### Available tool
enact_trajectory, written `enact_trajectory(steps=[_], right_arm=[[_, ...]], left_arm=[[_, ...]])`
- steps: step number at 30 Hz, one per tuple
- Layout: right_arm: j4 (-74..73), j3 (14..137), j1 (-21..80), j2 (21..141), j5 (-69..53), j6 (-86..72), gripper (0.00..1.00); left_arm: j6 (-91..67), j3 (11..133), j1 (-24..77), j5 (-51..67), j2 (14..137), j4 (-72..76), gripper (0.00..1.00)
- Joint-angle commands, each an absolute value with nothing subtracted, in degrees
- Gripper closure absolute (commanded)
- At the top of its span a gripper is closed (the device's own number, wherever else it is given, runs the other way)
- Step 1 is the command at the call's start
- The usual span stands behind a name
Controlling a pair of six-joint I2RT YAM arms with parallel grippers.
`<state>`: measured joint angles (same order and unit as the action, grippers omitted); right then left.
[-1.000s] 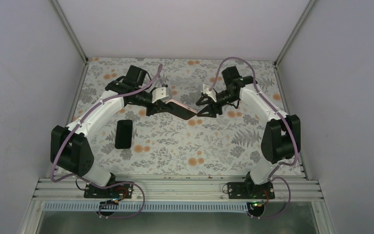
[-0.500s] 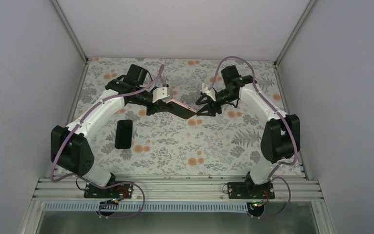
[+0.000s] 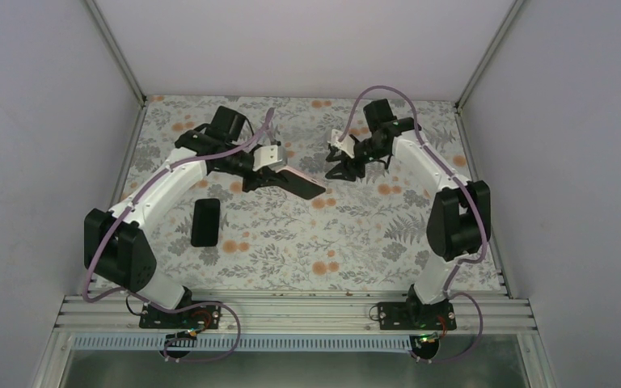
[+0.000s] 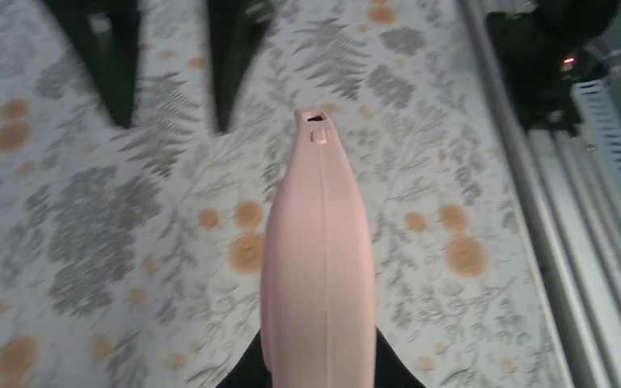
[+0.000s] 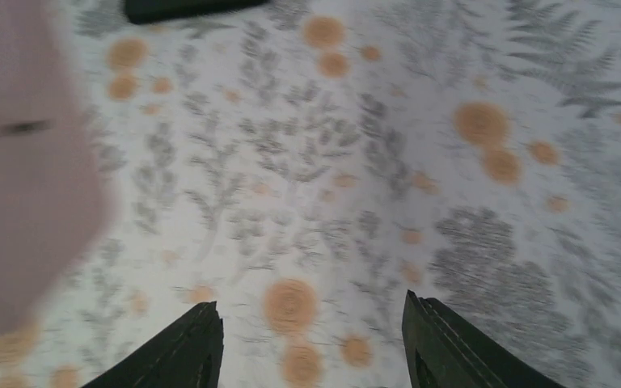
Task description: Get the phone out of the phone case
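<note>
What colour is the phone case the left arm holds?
Pale pink: the smooth phone case shows best in left wrist view.

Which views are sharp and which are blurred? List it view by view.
Top external: evenly lit, sharp, no glare, the phone crisp on the cloth. Left wrist: the pink case fairly sharp, the cloth behind it slightly soft. Right wrist: the cloth slightly soft, the case only a pink blur at the left, the right end effector sharp-edged.
</note>
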<state>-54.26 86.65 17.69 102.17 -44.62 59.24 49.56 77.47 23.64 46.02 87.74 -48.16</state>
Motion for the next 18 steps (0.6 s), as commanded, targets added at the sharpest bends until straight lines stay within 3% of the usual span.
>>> enact_trajectory(steps=[1,8,18], right_arm=[[-43.48,89.12,17.36,104.51,-38.50,55.95,0.42],[-48.92,84.13,17.38,98.58,-39.94,59.23,0.36],[-56.25,72.59,16.46,82.90,-43.29,61.43,0.39]], left_arm=[[51.44,80.04,25.66,56.46,87.06,-51.07,0.98],[51.89,81.34,25.40,55.55,89.58,-50.79,0.98],[52.65,83.44,25.49,54.95,92.06,-51.63,0.98]])
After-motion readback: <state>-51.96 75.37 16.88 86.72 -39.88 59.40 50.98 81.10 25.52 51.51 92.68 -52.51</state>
